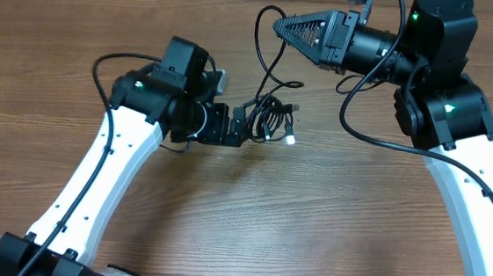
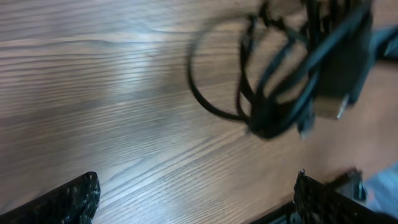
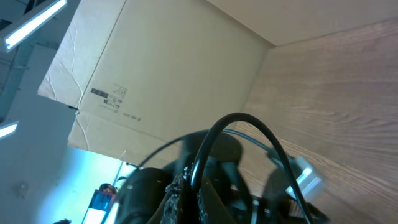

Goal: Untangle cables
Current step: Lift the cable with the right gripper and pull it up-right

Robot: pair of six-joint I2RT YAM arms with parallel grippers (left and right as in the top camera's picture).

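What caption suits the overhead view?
Right end effector pinches a strand of the cables; left end effector open beside them.

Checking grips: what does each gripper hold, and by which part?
The right gripper pinches a loop of one cable rising from the bundle; the open left gripper holds nothing.

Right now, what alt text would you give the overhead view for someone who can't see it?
The right fingers, shut, pinch one loop rising from a knotted bundle of black cables hanging above a wooden table. The left fingers stand open beside the bundle.
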